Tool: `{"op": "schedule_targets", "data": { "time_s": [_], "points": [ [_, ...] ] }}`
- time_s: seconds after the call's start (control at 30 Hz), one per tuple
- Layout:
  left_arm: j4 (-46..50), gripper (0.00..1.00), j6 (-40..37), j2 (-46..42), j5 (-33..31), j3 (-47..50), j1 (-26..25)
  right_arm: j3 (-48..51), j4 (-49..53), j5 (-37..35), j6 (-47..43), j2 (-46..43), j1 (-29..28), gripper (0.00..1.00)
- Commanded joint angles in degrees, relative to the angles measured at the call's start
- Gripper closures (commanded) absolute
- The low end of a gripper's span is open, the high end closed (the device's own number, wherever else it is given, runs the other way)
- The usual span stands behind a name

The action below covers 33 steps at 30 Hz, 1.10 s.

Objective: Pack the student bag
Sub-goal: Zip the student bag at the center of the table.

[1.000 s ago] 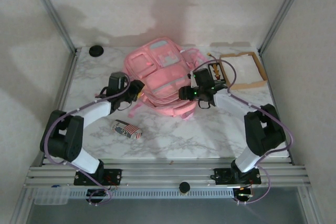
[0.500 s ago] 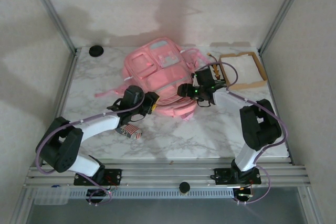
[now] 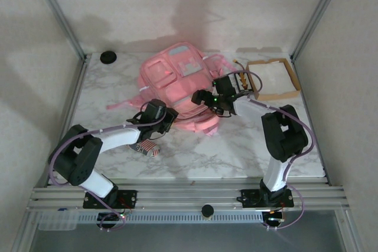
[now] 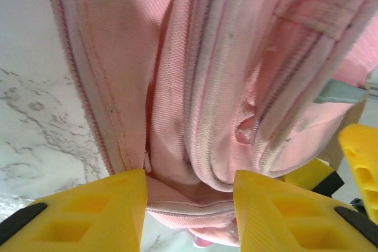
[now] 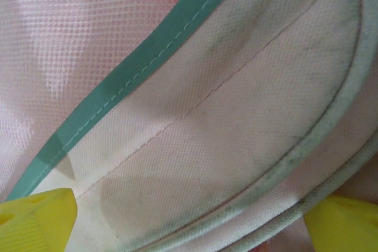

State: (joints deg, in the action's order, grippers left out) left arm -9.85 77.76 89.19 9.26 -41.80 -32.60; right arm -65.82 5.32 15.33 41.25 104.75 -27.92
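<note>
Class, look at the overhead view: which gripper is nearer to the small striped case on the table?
Left. The left gripper is at the near edge of the student bag, just beyond the striped case; the right gripper is farther off, on the bag's right side.

The student bag sits left of cardboard box.

On the marble surface I see a shallow cardboard box at far right, a small flag-patterned pouch near the front left, and a black round disc in the far-left corner.
</note>
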Motion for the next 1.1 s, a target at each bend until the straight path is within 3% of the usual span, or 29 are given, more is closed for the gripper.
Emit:
{"op": "schedule_targets", "data": {
  "time_s": [0.0,0.43,0.6,0.73,1.07],
  "points": [
    [1.6,0.57,-1.3,1.2,-2.1,0.9,-0.5,-1.5,-1.7,6.1,5.8,2.7,-1.4,0.01],
    [4.4,0.54,-3.4,-2.6,-3.4,-5.5,0.3,0.5,-23.1,11.5,14.4,-7.6,-2.3,0.01],
    [-0.1,0.52,0.9,-1.5,-0.8,-6.2,0.8,0.8,-24.6,12.1,14.6,-6.7,-2.5,0.01],
    [-2.7,0.57,4.8,0.1,0.0,-6.2,0.4,2.2,-27.2,11.9,14.7,-6.8,-2.6,0.01],
    [-13.4,0.63,19.2,-0.1,-3.4,0.3,-0.9,5.4,-31.8,10.9,16.6,-7.3,-4.0,0.01]
  ]
}}
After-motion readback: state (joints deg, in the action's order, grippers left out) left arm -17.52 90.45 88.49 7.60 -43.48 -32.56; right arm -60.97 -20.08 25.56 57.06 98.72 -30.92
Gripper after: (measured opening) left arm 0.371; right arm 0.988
